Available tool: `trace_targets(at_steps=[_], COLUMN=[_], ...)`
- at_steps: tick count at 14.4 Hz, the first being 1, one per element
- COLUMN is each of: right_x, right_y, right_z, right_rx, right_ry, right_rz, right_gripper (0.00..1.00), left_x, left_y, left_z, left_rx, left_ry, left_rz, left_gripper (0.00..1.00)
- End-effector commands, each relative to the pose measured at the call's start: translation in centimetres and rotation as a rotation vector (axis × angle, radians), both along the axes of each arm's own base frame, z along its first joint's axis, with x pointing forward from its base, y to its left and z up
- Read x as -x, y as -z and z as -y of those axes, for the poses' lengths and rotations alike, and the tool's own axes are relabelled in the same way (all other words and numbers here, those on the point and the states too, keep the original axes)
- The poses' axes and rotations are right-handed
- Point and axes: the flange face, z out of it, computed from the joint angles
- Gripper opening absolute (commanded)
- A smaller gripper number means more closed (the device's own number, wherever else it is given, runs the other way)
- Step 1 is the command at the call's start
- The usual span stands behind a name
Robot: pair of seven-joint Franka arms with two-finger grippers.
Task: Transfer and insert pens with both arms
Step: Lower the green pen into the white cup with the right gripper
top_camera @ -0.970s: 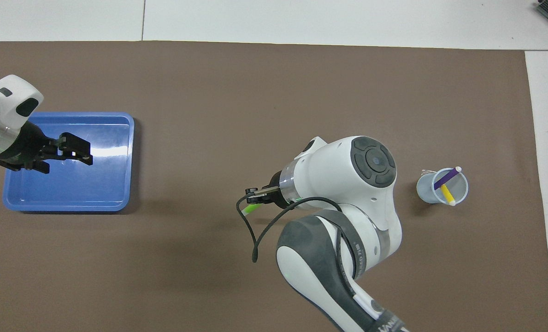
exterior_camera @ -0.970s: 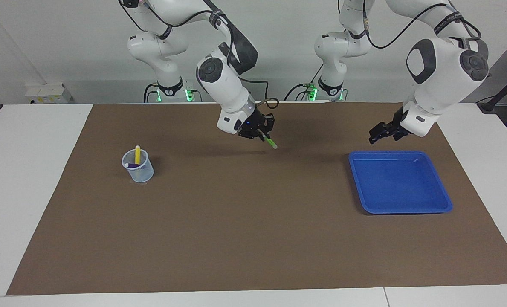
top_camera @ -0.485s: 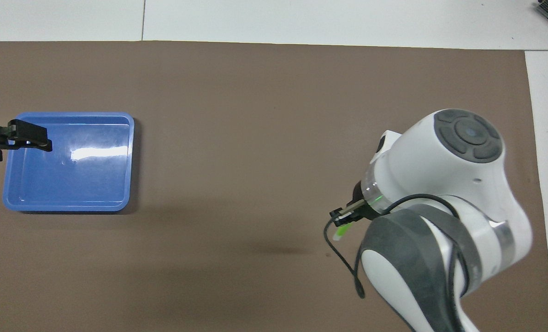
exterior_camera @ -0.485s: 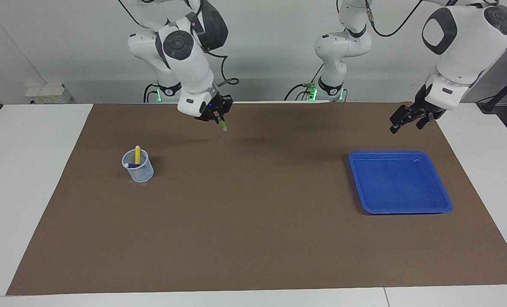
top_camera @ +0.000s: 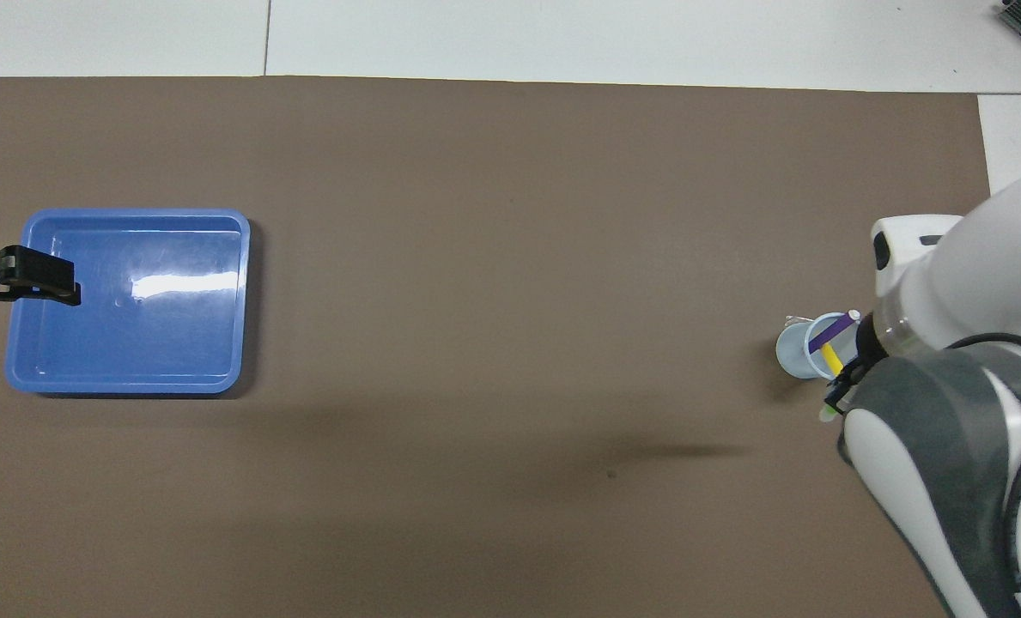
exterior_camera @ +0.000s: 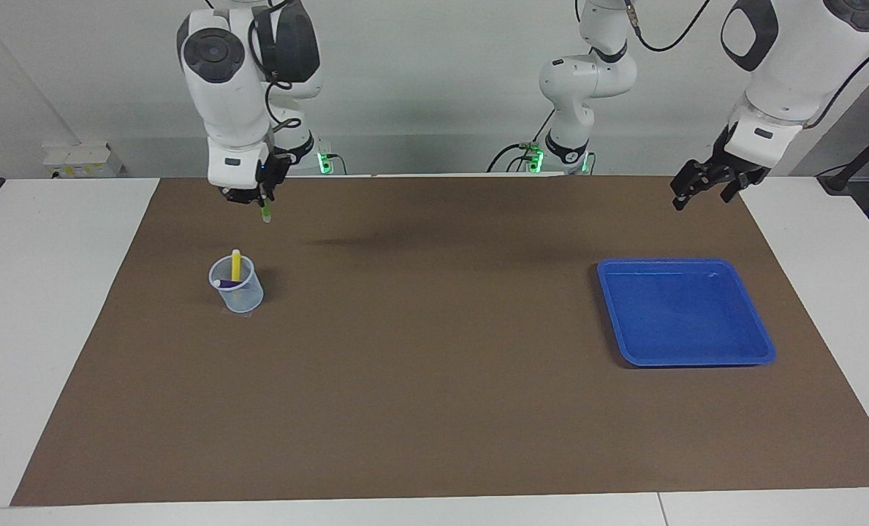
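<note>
A clear cup [exterior_camera: 237,291] stands on the brown mat toward the right arm's end, with a yellow pen [exterior_camera: 235,264] and a purple pen [exterior_camera: 226,283] in it. My right gripper [exterior_camera: 262,201] hangs in the air over the mat beside the cup, on the robots' side, shut on a bright green pen [exterior_camera: 266,213] that points down. In the overhead view the wrist hides most of that gripper [top_camera: 838,395]; the green pen's tip [top_camera: 828,414] shows just outside the cup [top_camera: 798,354]. My left gripper [exterior_camera: 701,194] is raised and open, holding nothing, over the blue tray [exterior_camera: 686,314].
The blue tray [top_camera: 132,326] lies empty toward the left arm's end. The brown mat [exterior_camera: 434,380] covers most of the white table. Two small white arm bases with green lights stand at the robots' edge.
The right arm has swung the green pen from mid-table to beside the cup and turned it downward. The left gripper has risen and drawn back.
</note>
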Motion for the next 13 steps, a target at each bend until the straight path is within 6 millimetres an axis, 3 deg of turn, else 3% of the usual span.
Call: trace_targets(at_steps=[1,6,11,13], right_x=[-0.5,-1.6,-2.1,-2.3], right_y=[1.5,5.7,6.6,6.4], right_z=[3.3,2.5,2.6,2.5], right_rx=[-0.003,-0.019,-0.027,-0.029], right_ry=[-0.059,-0.101,-0.108,-0.111], right_rz=[0.043,0.153,0.165,0.168], right_gripper=[0.0,0.0,0.0,0.0], left_x=[1.1,1.3,0.1,-0.1], left_y=[-0.6,-0.7,-1.1,-2.2], left_z=[-0.4,0.6,1.2,0.8], left_rx=[-0.014,-0.015,-0.021,-0.01], left_ry=[0.055,0.102,0.112,0.098], left_rz=[-0.041,-0.045,0.026,0.057], left_gripper=[1.0,1.0,1.0,1.0])
